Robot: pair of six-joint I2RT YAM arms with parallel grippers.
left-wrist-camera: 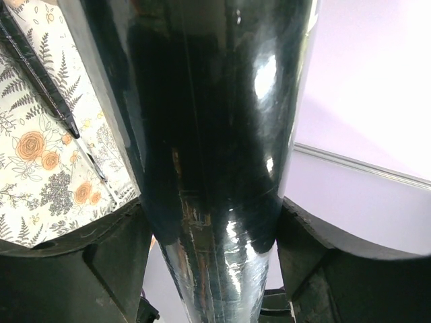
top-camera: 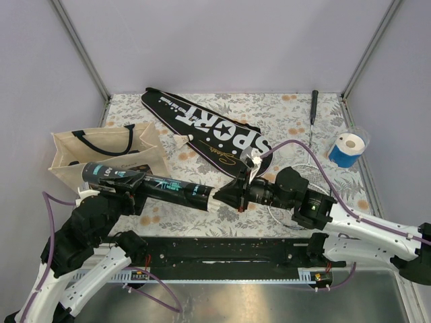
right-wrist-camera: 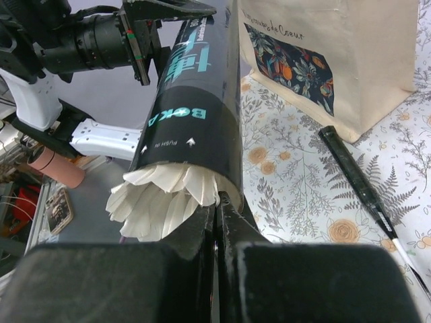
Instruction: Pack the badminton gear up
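Floral table (top-camera: 296, 114): tube (top-camera: 172, 187) horizontal, mouth pointing right; left jaws clasp it, right jaws closed.

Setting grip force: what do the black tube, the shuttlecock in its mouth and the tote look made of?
Tube: glossy, likely laminated card or plastic; sharp highlights.
Shuttlecock: matte white feathers; separate overlapping vanes.
Tote: matte beige cloth, probably canvas; limp, creased sides.
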